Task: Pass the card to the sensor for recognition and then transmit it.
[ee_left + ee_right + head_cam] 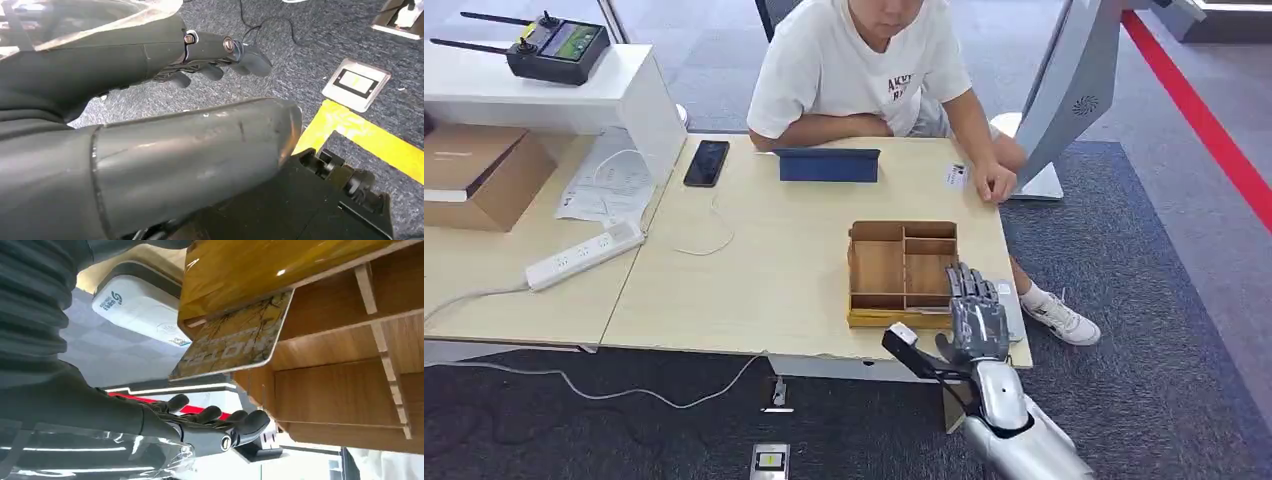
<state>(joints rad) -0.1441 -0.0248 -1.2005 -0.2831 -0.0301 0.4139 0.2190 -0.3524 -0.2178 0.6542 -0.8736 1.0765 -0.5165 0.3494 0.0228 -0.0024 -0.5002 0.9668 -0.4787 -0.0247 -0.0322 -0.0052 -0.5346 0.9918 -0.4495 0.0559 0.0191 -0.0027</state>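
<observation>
Where the card (232,337) sits: in the right wrist view it leans tilted in a compartment of the wooden organizer box (350,365), one end tucked under the box's glossy yellow wall, printed face showing. Nothing grips it. White sensor unit (137,307) lies just beside the box, on the side of the card's free end.

Right hand (976,318) is over the desk's near right corner, palm down, fingers (220,416) extended and slightly spread, tips reaching over the box's near right compartment. Released, holding nothing, fingers apart from the card. Silver forearm comes up from below the desk (754,290) edge, slanting to the left.

Left hand (215,57) hangs low over grey carpet, fingers extended, nothing in them.

Box stands near the desk's front right edge. A person in a white T-shirt (854,65) sits across the desk, one forearm folded behind a blue tablet (828,164), other hand (996,182) resting at the far right corner beside a small white tag (956,174). Black phone (706,162) and white power strip (584,254) lie well to the left.
</observation>
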